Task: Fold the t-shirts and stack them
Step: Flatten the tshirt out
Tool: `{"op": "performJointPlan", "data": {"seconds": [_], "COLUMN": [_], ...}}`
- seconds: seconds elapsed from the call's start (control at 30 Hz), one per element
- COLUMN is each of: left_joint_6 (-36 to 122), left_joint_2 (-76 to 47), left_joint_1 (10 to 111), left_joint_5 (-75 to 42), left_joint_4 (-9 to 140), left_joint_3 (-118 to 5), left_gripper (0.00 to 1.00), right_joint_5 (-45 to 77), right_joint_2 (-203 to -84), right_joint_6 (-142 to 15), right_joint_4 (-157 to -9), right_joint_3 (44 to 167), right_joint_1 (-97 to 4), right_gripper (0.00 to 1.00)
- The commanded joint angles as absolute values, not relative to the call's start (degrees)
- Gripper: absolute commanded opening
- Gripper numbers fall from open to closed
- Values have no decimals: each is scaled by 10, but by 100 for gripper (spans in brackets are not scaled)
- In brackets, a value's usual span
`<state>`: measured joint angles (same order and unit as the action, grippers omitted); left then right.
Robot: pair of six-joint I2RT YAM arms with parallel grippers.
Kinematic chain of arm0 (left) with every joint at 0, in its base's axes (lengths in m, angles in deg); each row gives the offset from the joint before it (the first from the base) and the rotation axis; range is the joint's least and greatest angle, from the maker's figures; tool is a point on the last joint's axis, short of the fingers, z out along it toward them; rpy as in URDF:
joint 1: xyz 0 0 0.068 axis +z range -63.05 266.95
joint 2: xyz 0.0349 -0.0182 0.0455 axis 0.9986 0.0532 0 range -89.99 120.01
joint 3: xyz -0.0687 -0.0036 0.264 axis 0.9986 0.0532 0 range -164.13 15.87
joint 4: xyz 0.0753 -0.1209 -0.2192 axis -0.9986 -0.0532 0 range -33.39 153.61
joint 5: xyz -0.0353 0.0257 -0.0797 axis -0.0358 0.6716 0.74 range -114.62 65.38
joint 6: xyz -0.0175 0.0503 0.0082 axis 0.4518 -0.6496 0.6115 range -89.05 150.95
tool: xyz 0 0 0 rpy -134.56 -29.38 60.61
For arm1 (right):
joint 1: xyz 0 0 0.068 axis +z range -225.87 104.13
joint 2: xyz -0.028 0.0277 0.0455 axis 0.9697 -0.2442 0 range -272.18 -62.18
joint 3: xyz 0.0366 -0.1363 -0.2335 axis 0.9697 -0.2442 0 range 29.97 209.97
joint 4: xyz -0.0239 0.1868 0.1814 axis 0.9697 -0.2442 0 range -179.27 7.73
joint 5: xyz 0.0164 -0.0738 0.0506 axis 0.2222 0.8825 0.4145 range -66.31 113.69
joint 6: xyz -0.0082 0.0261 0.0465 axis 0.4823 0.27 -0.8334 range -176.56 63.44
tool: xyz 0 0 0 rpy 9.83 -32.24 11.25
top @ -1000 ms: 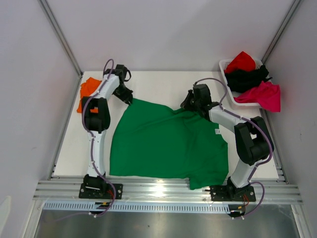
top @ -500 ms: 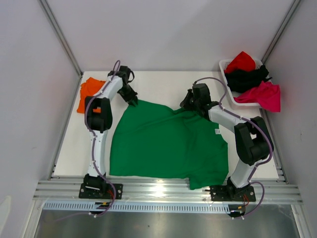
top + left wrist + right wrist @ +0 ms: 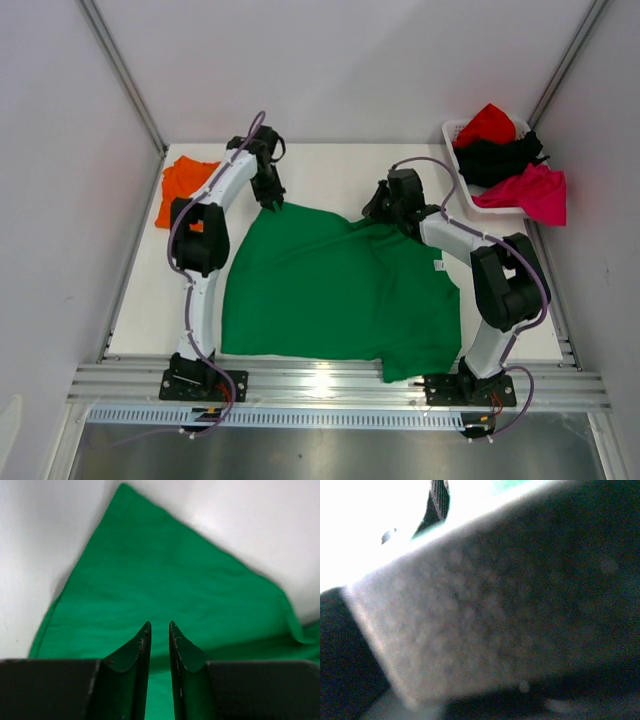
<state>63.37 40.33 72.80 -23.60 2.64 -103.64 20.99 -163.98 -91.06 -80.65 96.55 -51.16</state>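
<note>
A bright green t-shirt (image 3: 340, 290) lies spread flat across the middle of the table. It fills the left wrist view (image 3: 175, 570), with one corner pointing away. My left gripper (image 3: 272, 200) hovers at the shirt's far left corner. Its fingers (image 3: 159, 625) stand a narrow gap apart with only flat cloth showing between them. My right gripper (image 3: 383, 212) hovers at the shirt's far edge near the middle. Its wrist view is blocked by a blurred grey surface, so its jaws are hidden. An orange t-shirt (image 3: 178, 185) lies bunched at the far left of the table.
A white basket (image 3: 455, 135) at the far right corner holds a red shirt (image 3: 487, 122), a black shirt (image 3: 500, 155) and a magenta shirt (image 3: 535, 190) that hangs over its rim. White walls close in the left and right sides.
My left gripper has moved slightly right at the green shirt's far left corner, and its wrist has turned. The right arm has stayed put.
</note>
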Motion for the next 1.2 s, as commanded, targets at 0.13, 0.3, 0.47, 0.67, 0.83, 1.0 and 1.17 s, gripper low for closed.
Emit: {"op": "performJointPlan", "data": {"seconds": [0.13, 0.3, 0.47, 0.67, 0.83, 1.0, 1.17], "left_joint_6": [592, 576, 543, 524, 534, 535, 536], "left_joint_2": [433, 438, 447, 441, 412, 404, 408], "left_joint_1": [713, 707, 696, 668, 661, 658, 650], "left_joint_5": [-293, -287, -272, -275, -251, -226, -217], "left_joint_4": [-2, -5, -28, -49, -24, -7, -6], "left_joint_3": [-1045, -1053, -1068, -1036, -986, -966, -960], "left_gripper": [23, 23, 24, 23, 23, 24, 24], "right_joint_5": [206, 203, 202, 202, 204, 209, 206], "right_joint_2": [-1640, -1645, -1648, -1643, -1634, -1625, -1621], "right_joint_6": [-915, -919, -922, -922, -921, -916, -919], "right_joint_4": [-783, -781, -777, -777, -779, -778, -775], "right_joint_3": [982, 984, 986, 985, 978, 972, 968], "right_joint_1": [-506, -506, -504, -501, -501, -502, -501], "right_gripper": [3, 3, 3, 3, 3, 3, 3]}}
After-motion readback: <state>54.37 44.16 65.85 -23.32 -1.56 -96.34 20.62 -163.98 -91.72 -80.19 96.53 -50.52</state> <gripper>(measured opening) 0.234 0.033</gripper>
